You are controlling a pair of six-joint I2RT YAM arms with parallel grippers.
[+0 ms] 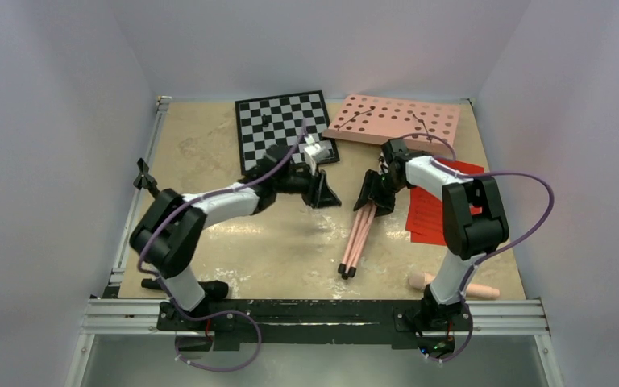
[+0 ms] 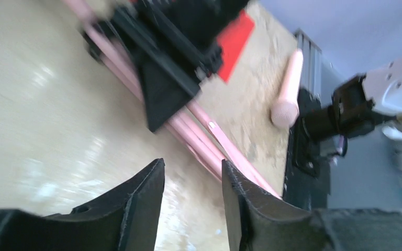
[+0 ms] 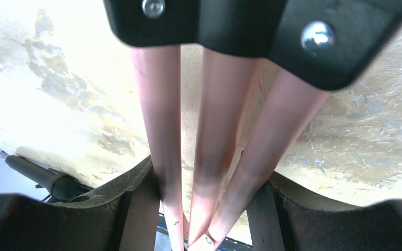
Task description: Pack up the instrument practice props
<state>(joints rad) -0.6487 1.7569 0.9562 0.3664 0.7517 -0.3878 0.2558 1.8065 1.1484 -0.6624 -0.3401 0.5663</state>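
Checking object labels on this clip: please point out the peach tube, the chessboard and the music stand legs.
peach tube (image 2: pixel 289 86): left wrist view, midway along its length.
chessboard (image 1: pixel 290 113): top external view, central squares.
music stand legs (image 1: pixel 357 235): top external view, midway along the bundle.

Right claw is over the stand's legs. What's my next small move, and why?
Probably squeeze the right claw firmly and check the grip before lifting. The three folded legs lie bunched between its fingers, which flank them closely on both sides, but firm contact isn't clear. The left claw is open and empty nearby, so it isn't helping to support them.
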